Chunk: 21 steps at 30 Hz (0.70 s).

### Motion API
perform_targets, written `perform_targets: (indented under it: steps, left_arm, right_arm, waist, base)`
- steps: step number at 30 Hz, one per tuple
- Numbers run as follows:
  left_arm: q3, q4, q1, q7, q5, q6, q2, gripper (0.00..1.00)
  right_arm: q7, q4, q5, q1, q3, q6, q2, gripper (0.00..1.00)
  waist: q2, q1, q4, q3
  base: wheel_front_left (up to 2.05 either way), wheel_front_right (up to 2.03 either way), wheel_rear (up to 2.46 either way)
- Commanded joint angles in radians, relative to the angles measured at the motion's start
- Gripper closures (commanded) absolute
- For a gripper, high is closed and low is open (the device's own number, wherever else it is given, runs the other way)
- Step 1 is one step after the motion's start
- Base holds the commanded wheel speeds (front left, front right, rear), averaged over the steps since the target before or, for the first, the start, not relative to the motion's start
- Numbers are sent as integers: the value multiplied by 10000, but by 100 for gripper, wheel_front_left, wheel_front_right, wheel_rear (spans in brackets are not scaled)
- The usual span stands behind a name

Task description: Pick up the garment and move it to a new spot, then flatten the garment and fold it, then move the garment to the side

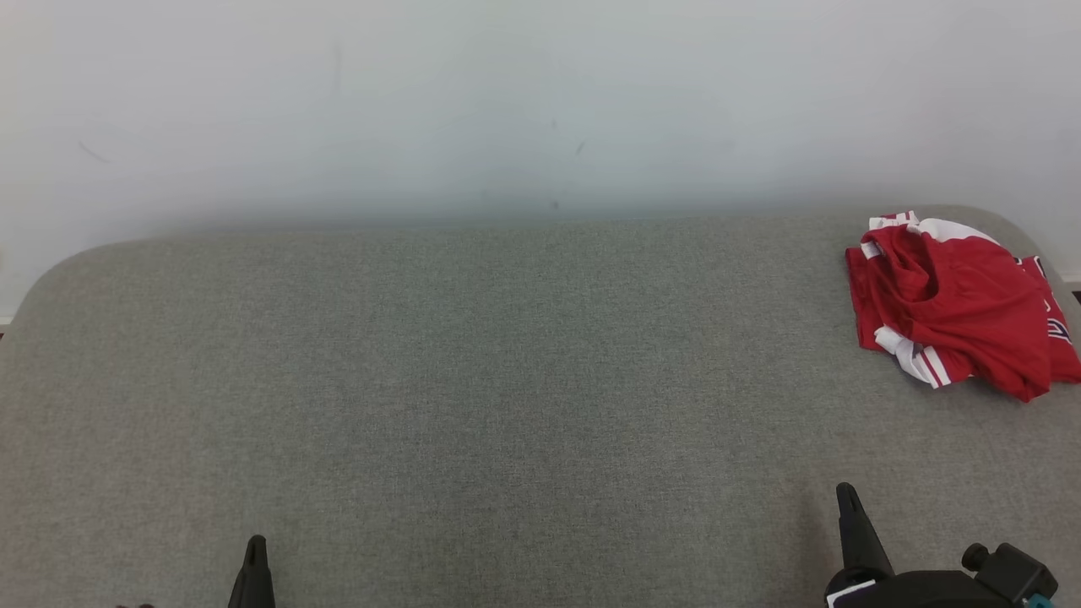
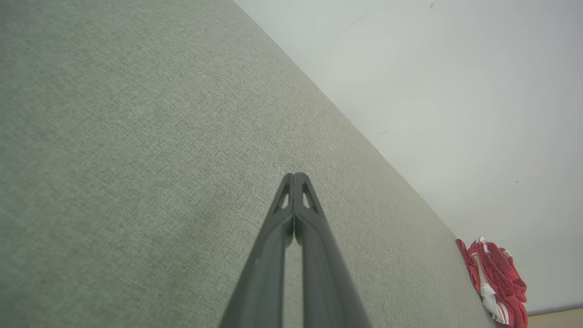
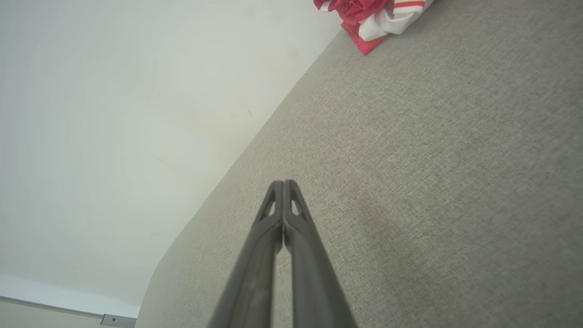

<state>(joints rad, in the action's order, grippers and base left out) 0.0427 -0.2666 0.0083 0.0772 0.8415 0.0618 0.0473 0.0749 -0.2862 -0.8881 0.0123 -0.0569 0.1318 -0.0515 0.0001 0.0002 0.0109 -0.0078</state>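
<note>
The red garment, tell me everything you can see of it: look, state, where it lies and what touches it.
The garment is red cloth with white panels and striped white trim; it looks thin and soft. It lies crumpled in a loose heap, unfolded, at the far right of the grey fabric surface, near its rear edge by the pale wall. Only that surface touches it; the shut right gripper sits well short of it.

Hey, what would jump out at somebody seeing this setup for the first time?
The crumpled red and white garment stands out, bunched at the far right of the grey fabric surface, near the wall. The left gripper and right gripper sit low at the near edge, fingers shut, well away from it.
</note>
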Motion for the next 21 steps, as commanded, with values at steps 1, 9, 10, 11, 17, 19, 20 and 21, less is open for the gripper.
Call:
perform_targets:
  steps: [1, 9, 10, 11, 17, 19, 20, 21]
  left_arm:
    - [62, 154, -271, -43, 280, 53, 27, 100]
    - [155, 169, -407, -298, 1296, 142, 29, 100]
    - [166, 171, -425, -333, 1419, 155, 30, 100]
    - [175, 173, -441, -359, 1522, 168, 30, 100]
    - [244, 179, -535, -559, 2327, 236, 32, 100]
    - [264, 183, -571, -620, 2564, 261, 32, 100]
    - [274, 184, -588, -653, 2669, 271, 32, 100]
    - [286, 186, -604, -679, 2761, 272, 33, 100]
  right_arm:
    - [-50, 141, -263, 215, -42, -7, 7, 100]
    - [-309, 181, -1203, 335, -118, -9, 8, 100]
    - [-333, 187, -1316, 348, -126, -9, 9, 100]
    - [-362, 193, -1430, 360, -134, -9, 9, 100]
    - [-564, 227, -2191, 429, -192, -10, 10, 100]
    - [-618, 238, -2392, 461, -207, -10, 11, 100]
    - [-651, 243, -2489, 475, -216, -11, 11, 100]
    - [-672, 249, -2596, 489, -223, -11, 11, 100]
  waist:
    - [-1, -2, -1, 1]
    - [-1, -2, -12, 12]
    - [-1, -2, -13, 13]
    - [-1, -2, -14, 14]
    - [-1, -2, -24, 24]
    - [-1, -2, -26, 26]
    - [-1, -2, -28, 28]
    - [-1, -2, -29, 29]
  base:
    - [0, 0, 0]
    - [0, 0, 0]
    - [0, 0, 0]
    - [0, 0, 0]
    - [0, 0, 0]
    - [0, 0, 0]
    - [0, 0, 0]
    - [0, 0, 0]
